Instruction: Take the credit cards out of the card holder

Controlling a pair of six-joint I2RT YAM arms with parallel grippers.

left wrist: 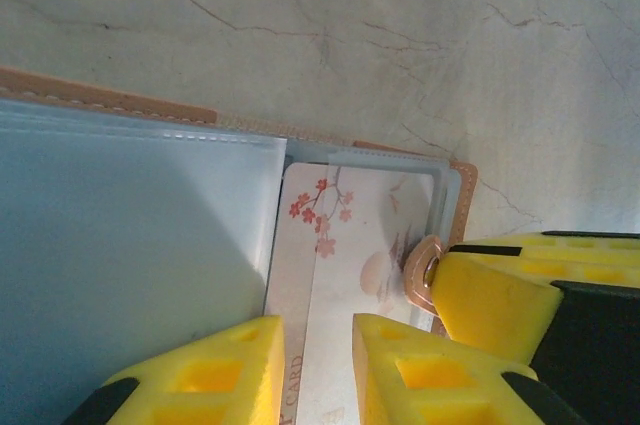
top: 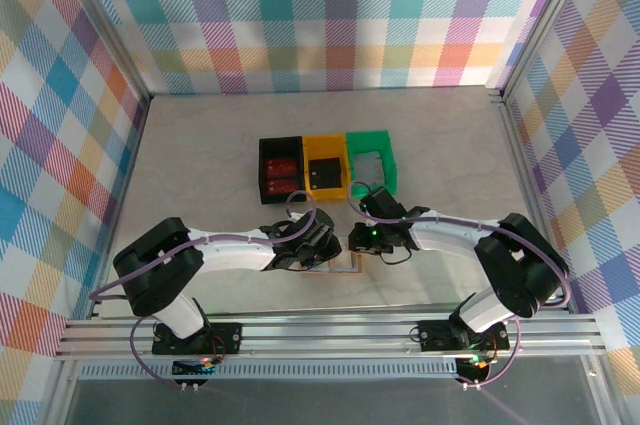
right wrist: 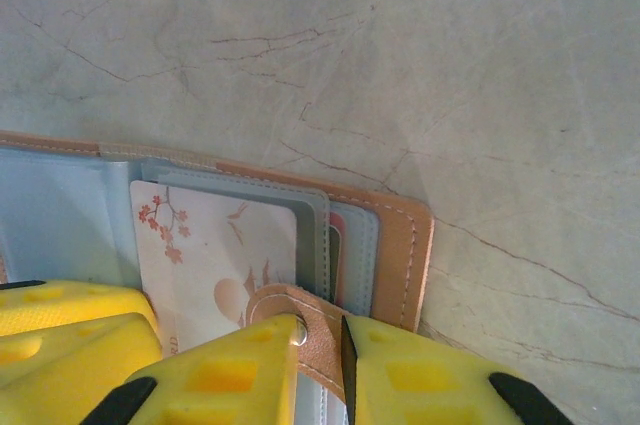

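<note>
The tan leather card holder (top: 341, 266) lies open on the table between both arms. Its pale blue pockets (left wrist: 130, 245) hold a white card with pink blossoms (left wrist: 350, 245), which sticks partly out of its slot. My left gripper (left wrist: 318, 330) hovers open just over this card, one finger on each side of its long edge. My right gripper (right wrist: 322, 325) is shut on the holder's snap tab (right wrist: 300, 305). The blossom card (right wrist: 215, 245) lies left of the tab, and a red card edge (right wrist: 335, 245) peeks from a pocket.
Three small bins stand in a row behind the wallet: black (top: 280, 170), yellow (top: 325, 170) and green (top: 372, 160), each with cards inside. The right gripper's yellow finger (left wrist: 500, 295) sits close beside my left fingers. Bare marbled tabletop lies beyond the wallet.
</note>
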